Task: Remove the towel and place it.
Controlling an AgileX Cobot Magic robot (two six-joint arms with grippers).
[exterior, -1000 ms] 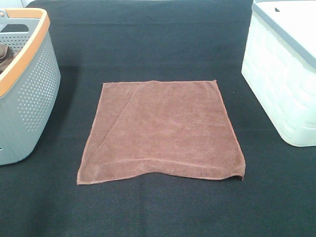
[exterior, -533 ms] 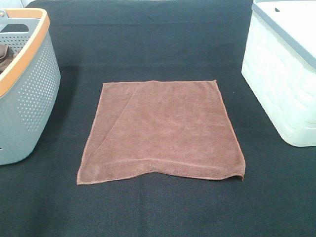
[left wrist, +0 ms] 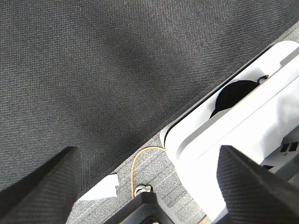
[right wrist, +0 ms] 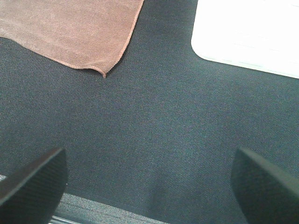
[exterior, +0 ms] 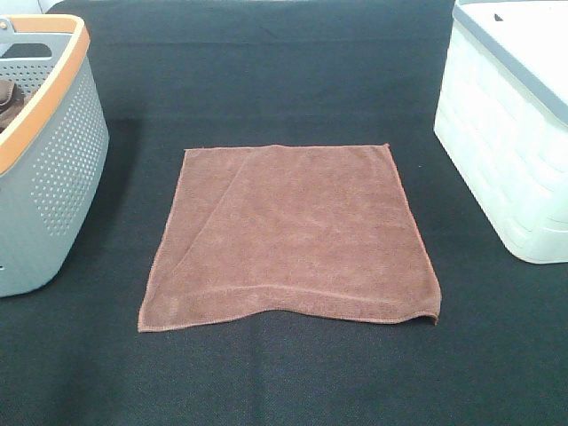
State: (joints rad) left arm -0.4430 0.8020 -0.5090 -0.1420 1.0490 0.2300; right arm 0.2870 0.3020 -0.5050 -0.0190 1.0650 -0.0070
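Observation:
The towel (exterior: 291, 235), a square reddish-brown cloth with a stitched hem, lies spread flat on the black table cover in the middle of the exterior view. One corner of it shows in the right wrist view (right wrist: 79, 32). My right gripper (right wrist: 147, 179) is open and empty over bare black cloth, apart from that corner. My left gripper (left wrist: 149, 179) is open and empty over the table's edge, with no towel in its view. Neither gripper shows in the exterior view.
A grey perforated basket with an orange rim (exterior: 49, 155) stands at the left, a scrap of dark brown fabric (exterior: 7, 99) inside it. A white bin (exterior: 510, 133) stands at the right, also in the right wrist view (right wrist: 247, 32). A white device (left wrist: 243, 135) and yellow cable (left wrist: 140, 156) lie beyond the table edge.

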